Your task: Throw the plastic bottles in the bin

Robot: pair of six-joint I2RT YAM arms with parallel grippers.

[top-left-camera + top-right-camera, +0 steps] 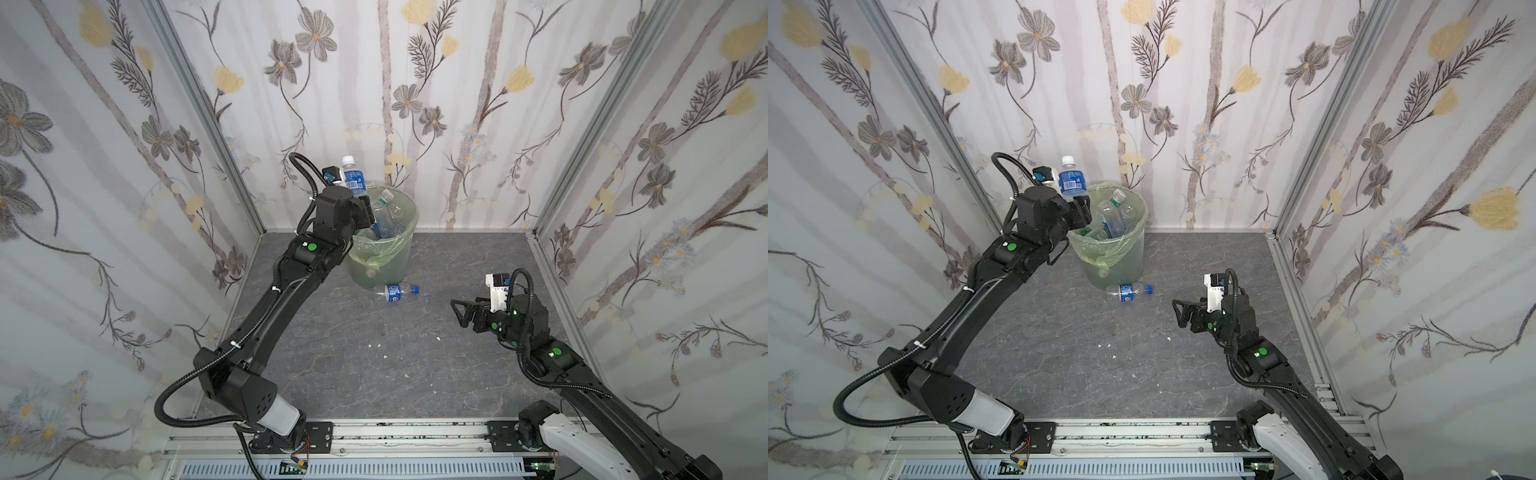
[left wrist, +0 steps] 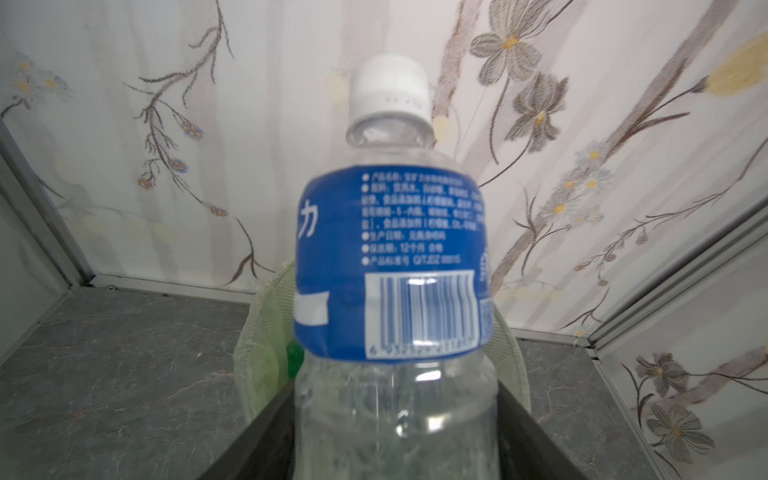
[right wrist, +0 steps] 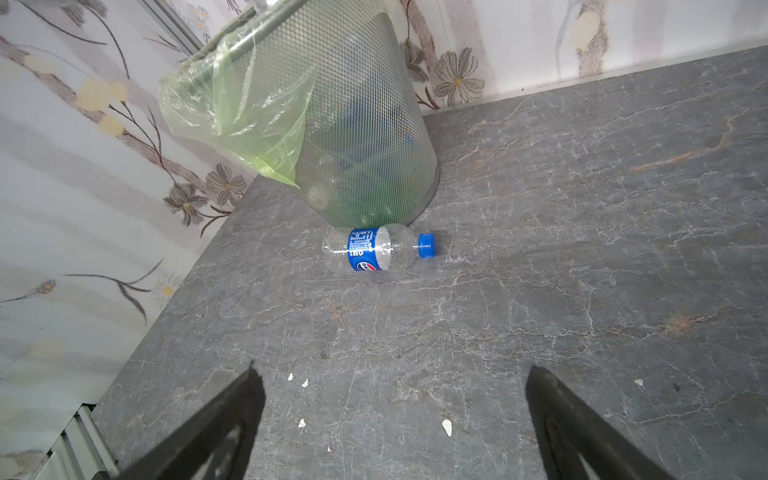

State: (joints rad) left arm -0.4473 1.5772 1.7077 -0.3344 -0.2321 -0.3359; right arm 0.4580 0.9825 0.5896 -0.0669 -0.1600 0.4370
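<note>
Left gripper [image 2: 397, 415] is up at the bin [image 1: 399, 257] rim with the white-capped bottle [image 1: 354, 178] upright between its jaws. Can't tell if it's clamped or letting go. The bin holds a pile of bottles [image 1: 388, 212], so I'd say nearly done. One blue-capped bottle [image 1: 395, 292] lies right by the bin's base. Right gripper [image 1: 457, 314] is spread wide and empty, with bare tabletop [image 1: 374, 374] between it and that bottle.
</note>
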